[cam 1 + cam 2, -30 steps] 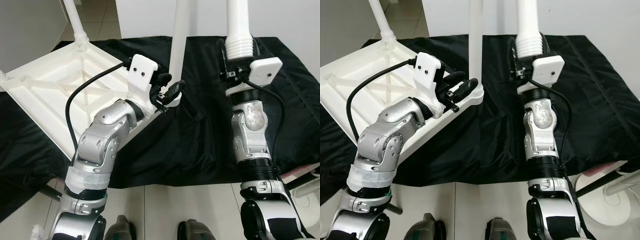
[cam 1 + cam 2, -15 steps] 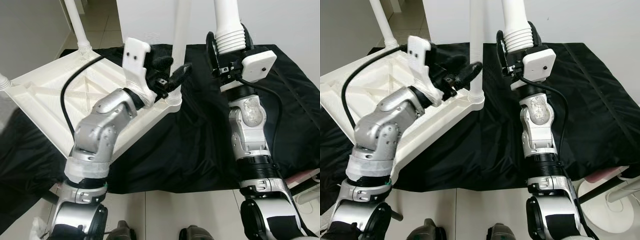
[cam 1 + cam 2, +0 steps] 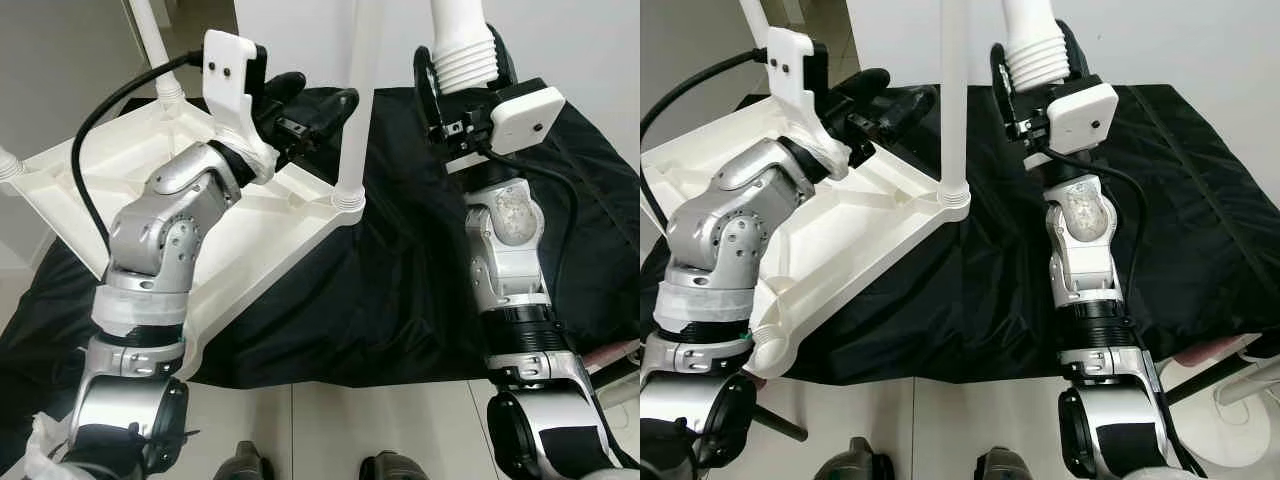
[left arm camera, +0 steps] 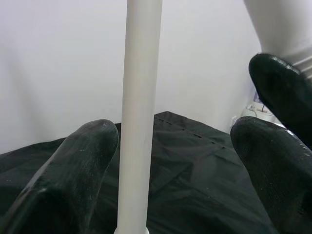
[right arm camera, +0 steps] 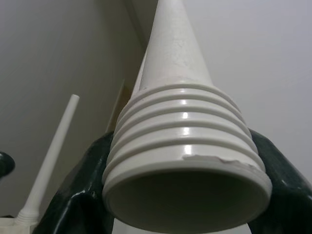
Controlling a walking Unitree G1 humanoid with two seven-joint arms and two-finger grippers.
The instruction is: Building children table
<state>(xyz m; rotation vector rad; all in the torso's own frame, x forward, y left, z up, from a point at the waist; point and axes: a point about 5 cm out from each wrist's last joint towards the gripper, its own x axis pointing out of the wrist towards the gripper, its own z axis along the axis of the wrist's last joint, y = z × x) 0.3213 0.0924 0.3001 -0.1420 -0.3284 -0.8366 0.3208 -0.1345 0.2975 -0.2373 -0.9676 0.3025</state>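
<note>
Black cloth underfoot, upturned tabletop on it to my left. Right gripper clamps loose leg upright, threaded end down. Left gripper spread, empty, nearer fitted leg. Free socket probably leftward; unclear.

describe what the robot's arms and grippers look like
Both arms are silver metal with rounded joints and ribbed black collars; the left also has white wrap near the base. Each wrist carries a white boxy camera housing fed by a black cable. The left gripper and right gripper each have two long, glossy black, round-tipped fingers.
</note>
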